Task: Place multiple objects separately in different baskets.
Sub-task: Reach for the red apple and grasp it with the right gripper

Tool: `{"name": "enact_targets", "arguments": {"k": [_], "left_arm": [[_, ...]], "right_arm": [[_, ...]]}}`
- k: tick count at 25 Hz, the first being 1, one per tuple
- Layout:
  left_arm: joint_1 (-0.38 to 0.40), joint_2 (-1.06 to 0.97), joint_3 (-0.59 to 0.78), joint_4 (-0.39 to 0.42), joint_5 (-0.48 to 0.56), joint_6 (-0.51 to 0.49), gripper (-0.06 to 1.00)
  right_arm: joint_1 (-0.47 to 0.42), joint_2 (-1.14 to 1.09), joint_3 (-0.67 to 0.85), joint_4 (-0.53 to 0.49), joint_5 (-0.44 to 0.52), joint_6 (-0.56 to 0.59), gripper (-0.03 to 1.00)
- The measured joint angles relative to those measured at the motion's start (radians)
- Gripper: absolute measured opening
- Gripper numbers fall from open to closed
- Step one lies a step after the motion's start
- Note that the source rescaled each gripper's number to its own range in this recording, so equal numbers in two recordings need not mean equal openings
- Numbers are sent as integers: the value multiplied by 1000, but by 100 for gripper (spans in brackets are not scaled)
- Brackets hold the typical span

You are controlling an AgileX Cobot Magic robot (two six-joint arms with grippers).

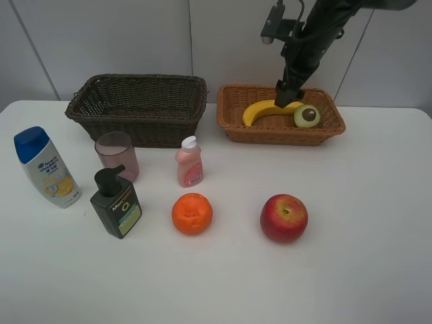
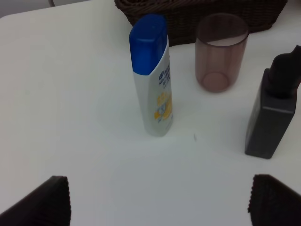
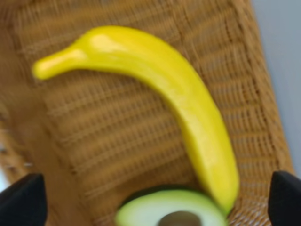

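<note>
**Fruit Sorted First, Toiletries Wait**

The dark brown basket, left of the tan basket, shows nothing inside and is seemingly reserved for toiletries. The shampoo bottle, pump bottle, pink cup and small pink bottle stand further left and forward. The banana and avocado half lie in the tan basket, with the apple and orange before it. The right gripper hangs over the banana, jaws spread and empty. The left gripper, equally spread and empty, faces the shampoo bottle.

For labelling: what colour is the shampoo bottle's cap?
Blue; the cap shows best in the left wrist view.
</note>
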Motion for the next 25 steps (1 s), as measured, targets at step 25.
{"name": "enact_targets", "arguments": {"k": [25], "left_arm": [[0, 0, 0, 0, 0, 0, 100]], "right_arm": [[106, -420, 694, 225, -30, 102, 100]]}}
